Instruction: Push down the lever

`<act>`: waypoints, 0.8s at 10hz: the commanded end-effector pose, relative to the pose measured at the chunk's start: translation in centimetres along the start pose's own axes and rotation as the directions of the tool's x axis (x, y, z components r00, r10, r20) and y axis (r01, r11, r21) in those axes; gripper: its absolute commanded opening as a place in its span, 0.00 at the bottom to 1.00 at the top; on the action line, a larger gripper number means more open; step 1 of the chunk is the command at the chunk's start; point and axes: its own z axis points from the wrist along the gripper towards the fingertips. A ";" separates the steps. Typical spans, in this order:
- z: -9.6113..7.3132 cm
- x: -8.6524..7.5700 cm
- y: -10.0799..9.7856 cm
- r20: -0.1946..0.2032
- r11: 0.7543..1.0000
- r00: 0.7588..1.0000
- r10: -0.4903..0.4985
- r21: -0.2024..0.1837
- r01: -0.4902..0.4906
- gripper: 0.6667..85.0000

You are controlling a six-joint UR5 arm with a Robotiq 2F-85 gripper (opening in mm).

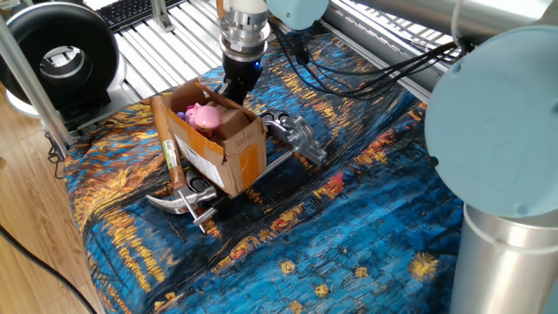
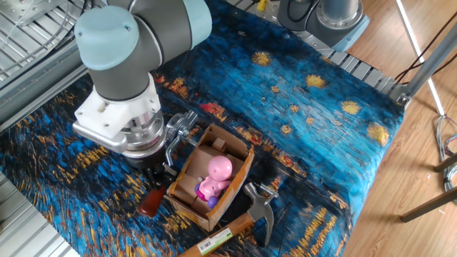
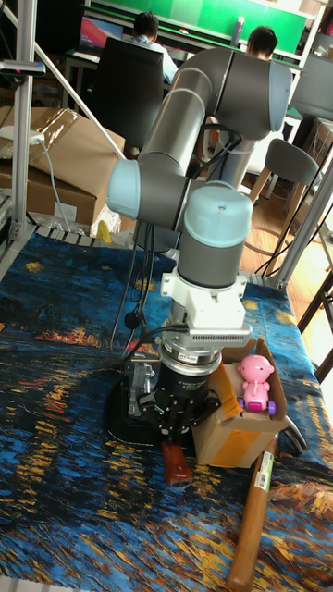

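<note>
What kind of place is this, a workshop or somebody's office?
Most likely a robotics lab in a shared office: a robot arm works over a cloth-covered table, and people sit at computer screens behind it.

Your lever's dark red knob is at your gripper's fingers, above the cloth; its silver arm runs back toward the chrome fixture.

Grey arm, pale blue caps, black cables
</note>
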 end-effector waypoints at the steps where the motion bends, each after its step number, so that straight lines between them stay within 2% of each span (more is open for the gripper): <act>1: 0.6 -0.1 0.1 0.000 1.000 1.000 0.006 -0.017 -0.006 0.18; 4: 0.9 -0.2 0.2 0.004 1.000 1.000 0.005 -0.021 -0.005 0.18; 8: 1.5 -0.4 -0.5 0.014 1.000 1.000 0.003 -0.001 -0.003 0.16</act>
